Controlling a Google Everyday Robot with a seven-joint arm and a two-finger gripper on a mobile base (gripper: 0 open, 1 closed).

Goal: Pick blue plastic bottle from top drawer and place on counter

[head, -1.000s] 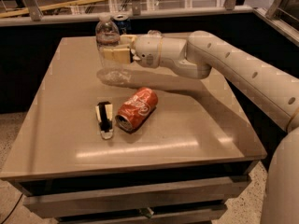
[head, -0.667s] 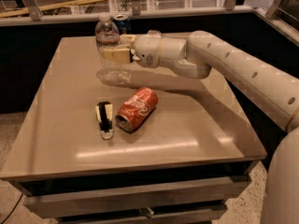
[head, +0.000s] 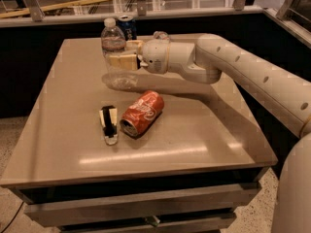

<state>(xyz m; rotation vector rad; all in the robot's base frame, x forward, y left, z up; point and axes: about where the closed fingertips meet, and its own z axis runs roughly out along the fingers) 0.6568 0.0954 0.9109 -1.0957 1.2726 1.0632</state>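
Observation:
The blue plastic bottle (head: 112, 39), clear with a white cap, stands upright at the far left-centre of the counter (head: 204, 130). Its base is at or just above the surface; I cannot tell which. My gripper (head: 119, 53) reaches in from the right, and its beige fingers (head: 124, 61) are closed around the bottle's middle. The top drawer (head: 131, 205) shows as a wide pale front under the counter's near edge and looks pushed in.
A blue soda can (head: 128, 25) stands just behind the bottle. A red cola can (head: 142, 113) lies on its side mid-counter, with a small black-and-white object (head: 109, 124) to its left. A lower drawer front with a metal latch (head: 152, 221) sits below. A railing runs behind.

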